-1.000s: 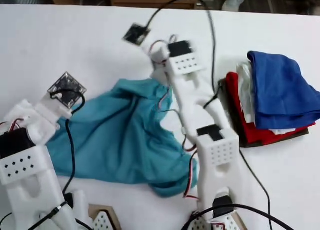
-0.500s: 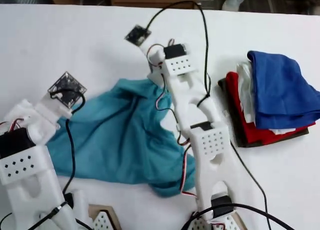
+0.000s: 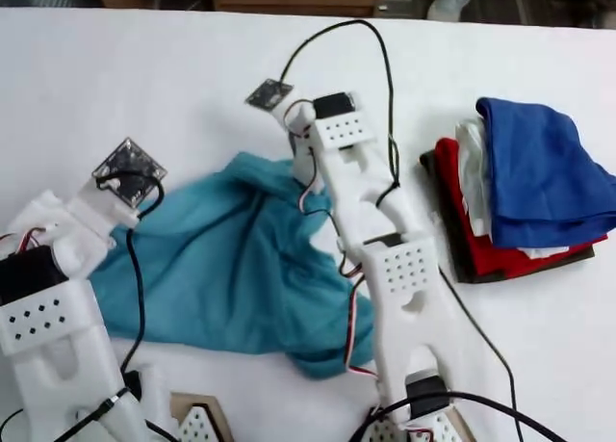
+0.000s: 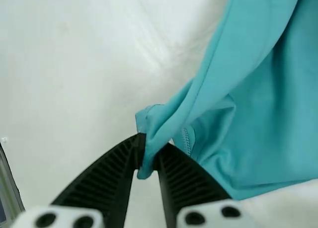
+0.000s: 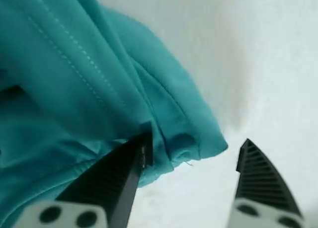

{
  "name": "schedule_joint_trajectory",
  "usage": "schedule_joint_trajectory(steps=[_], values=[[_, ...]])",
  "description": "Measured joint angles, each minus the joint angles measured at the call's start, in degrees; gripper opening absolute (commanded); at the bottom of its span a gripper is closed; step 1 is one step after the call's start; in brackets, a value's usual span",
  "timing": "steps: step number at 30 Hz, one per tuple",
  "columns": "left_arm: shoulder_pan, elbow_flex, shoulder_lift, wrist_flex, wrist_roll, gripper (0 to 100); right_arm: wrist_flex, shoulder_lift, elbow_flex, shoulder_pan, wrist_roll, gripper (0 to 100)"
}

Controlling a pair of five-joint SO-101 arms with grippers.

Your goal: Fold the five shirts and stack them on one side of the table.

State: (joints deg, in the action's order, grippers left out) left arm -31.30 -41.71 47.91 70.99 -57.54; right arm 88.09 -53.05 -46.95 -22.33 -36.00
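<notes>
One teal shirt (image 3: 231,259) to go, bunched mid table (image 3: 115,66), long way running L claw (image 4: 147,156) to R claw (image 5: 195,141). Pinched tight at left edge by L claw; straddled at far edge by R claw, spread wide. Folded stack (image 3: 525,196) well off to right.

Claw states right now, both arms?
Left claw: closed on the edge of the crumpled teal fabric shirt.
Right claw: open astride a fold of that shirt.
</notes>
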Motion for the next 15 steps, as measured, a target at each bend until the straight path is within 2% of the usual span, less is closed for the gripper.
schedule_joint_trajectory(steps=[2,7,15], values=[[0.0,0.0,0.0,0.0,0.0,2,0.0,0.0,0.0,-0.3,0.0,23.4],[0.0,0.0,0.0,0.0,0.0,2,-1.1,0.0,0.0,-0.5,0.0,2.9],[0.0,0.0,0.0,0.0,0.0,2,2.6,0.0,-9.2,-0.4,0.2,3.6]])
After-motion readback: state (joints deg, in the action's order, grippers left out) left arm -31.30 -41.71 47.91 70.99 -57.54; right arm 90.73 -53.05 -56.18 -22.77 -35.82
